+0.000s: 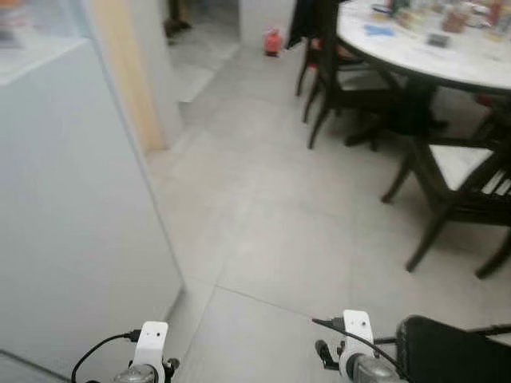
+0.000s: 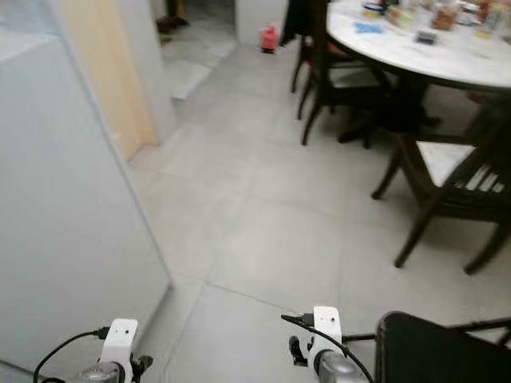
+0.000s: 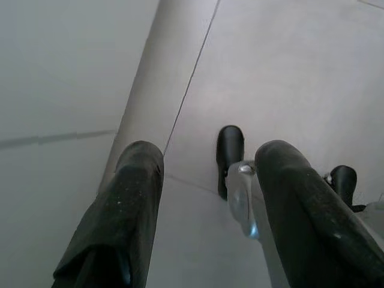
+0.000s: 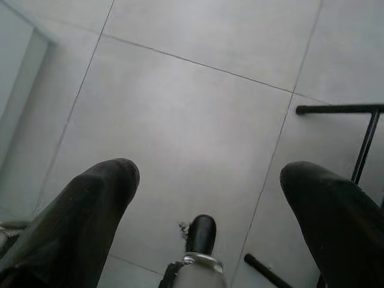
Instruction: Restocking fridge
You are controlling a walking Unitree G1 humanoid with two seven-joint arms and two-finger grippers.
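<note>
A pale grey appliance face (image 1: 72,199), apparently the fridge, stands close on my left and reaches the floor. Both arms hang low in front of me; the left wrist (image 1: 148,351) and right wrist (image 1: 356,343) show at the bottom edge. In the left wrist view my left gripper (image 3: 210,157) is open over the floor tiles beside that grey face, with nothing between its fingers (image 3: 132,204). My right gripper (image 4: 209,174) is also open, over bare grey tiles, and holds nothing. No food or drink items are near either gripper.
A round white table (image 1: 447,60) with small items stands at the far right, with dark wooden chairs (image 1: 463,183) around it. A black seat (image 1: 447,351) on thin black legs (image 4: 366,138) is close at my right. A small red object (image 1: 273,41) sits by the far doorway.
</note>
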